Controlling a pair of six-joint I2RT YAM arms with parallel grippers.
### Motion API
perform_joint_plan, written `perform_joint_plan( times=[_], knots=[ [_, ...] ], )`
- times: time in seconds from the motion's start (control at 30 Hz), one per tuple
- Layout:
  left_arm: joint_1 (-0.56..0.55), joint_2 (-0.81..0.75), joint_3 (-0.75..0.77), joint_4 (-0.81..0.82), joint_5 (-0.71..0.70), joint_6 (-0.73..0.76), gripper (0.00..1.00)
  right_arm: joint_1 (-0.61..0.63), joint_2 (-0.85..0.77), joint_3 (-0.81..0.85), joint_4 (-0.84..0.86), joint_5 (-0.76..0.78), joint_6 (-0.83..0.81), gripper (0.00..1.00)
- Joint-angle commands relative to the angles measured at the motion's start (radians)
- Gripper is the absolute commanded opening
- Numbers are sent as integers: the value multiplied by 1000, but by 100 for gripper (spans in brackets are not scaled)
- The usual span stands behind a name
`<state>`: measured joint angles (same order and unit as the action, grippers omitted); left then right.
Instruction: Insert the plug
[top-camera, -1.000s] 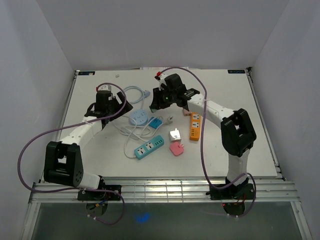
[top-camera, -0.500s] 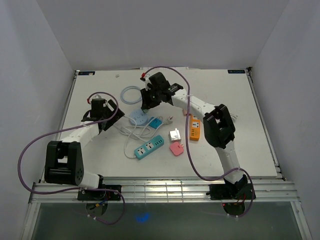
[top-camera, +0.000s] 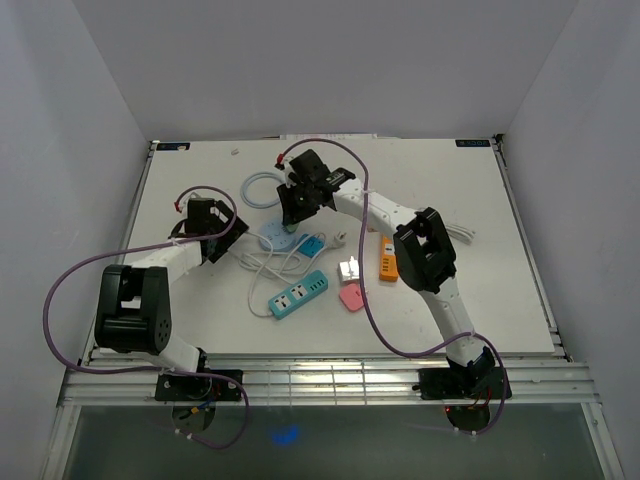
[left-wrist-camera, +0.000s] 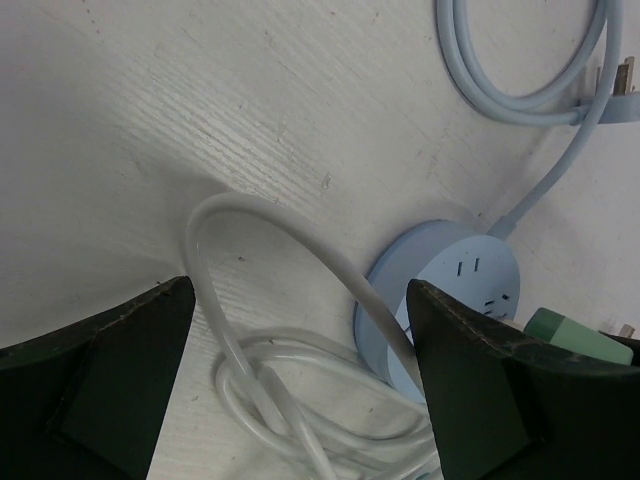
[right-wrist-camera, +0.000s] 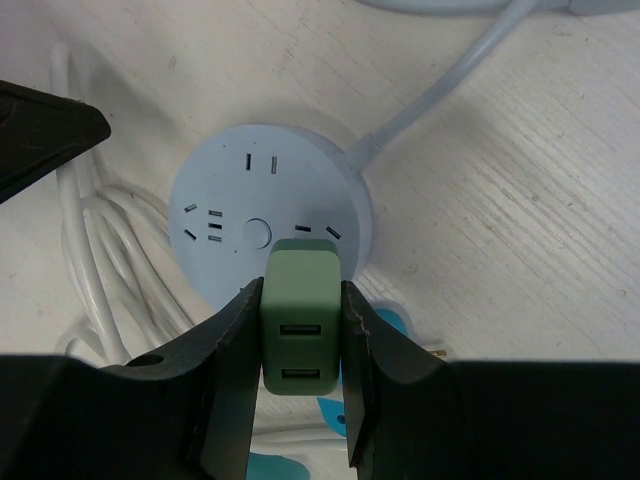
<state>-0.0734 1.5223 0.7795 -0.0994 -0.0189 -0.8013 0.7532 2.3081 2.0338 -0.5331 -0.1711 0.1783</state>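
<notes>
**Green plug held over the round socket, not yet seated**

Green plug (right-wrist-camera: 300, 315) sits clamped between the 2 fingers of the right gripper (right-wrist-camera: 300, 332), which is closed on its sides. It hangs over the near rim of the pale blue round socket (right-wrist-camera: 265, 215), close to the pair of slots on that side. Its prongs are hidden beneath it, so I cannot tell whether they touch the face. By my reading, pick-up and carry are done; lining up the prongs and pressing down are left.

The left gripper (left-wrist-camera: 295, 385) stands wide open and holds nothing, low over the white cable (left-wrist-camera: 250, 230) just beside the socket.

Room is tight around the socket. Loops of white cable lie against 1 side, a blue strip (top-camera: 312, 245) lies just beside it, and the socket's own pale blue cord (left-wrist-camera: 520, 60) leads away at the far side. The table (top-camera: 480, 200) edges are well apart from the work.
</notes>
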Motion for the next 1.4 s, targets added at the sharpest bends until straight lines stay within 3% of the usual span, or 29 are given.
perform_joint_plan(
  times=[0.0,0.23,0.8,1.37],
  knots=[
    [9,-30,-3,55,-41,-25,98,6,13,60,-4,5,-13,8],
    [11,-22,-20,70,-53,-16,89,8,17,60,7,-4,-19,8],
    [15,56,10,92,-6,7,85,8,82,100,-10,-4,-11,8],
    [-20,122,18,193,96,42,79,23,65,135,-254,286,-74,8]
  ],
)
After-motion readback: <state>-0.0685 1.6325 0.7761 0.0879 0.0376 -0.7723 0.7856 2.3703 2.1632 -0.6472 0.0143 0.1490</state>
